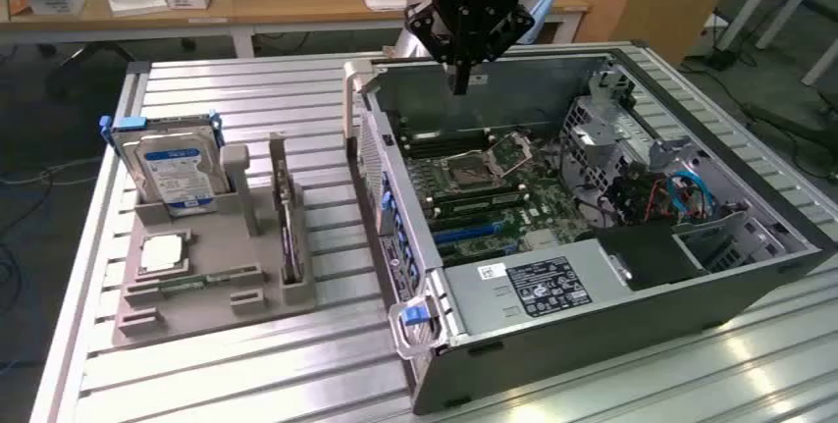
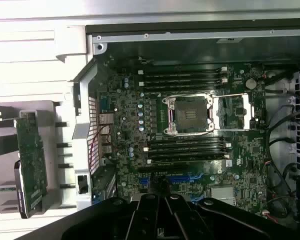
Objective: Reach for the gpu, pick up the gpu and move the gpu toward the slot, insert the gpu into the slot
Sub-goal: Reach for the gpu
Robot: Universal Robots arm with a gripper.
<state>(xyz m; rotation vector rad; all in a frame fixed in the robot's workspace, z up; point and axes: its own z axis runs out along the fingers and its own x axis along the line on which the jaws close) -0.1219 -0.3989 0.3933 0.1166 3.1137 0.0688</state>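
The gpu (image 1: 286, 219) stands on its edge in the grey holder (image 1: 210, 310), on the exterior view's left of the open computer case (image 1: 590, 315). In the wrist view the gpu (image 2: 30, 162) shows as a green board with a dark cooler, outside the case wall. My gripper (image 1: 460, 84) hangs over the far end of the case, above the motherboard (image 1: 504, 192), well away from the gpu. Its fingers (image 2: 162, 207) are shut with nothing between them. The blue slot (image 1: 474, 234) lies on the board near the case's middle, and the slot (image 2: 177, 177) sits just beyond my fingertips in the wrist view.
The holder also carries a blue-labelled hard drive (image 1: 177, 170), a processor chip (image 1: 161, 253) and a memory stick (image 1: 196, 282). Cables and a drive cage (image 1: 654, 187) fill the case on the exterior view's right. A desk (image 1: 262, 1) with clutter stands behind the ribbed metal table (image 1: 235, 374).
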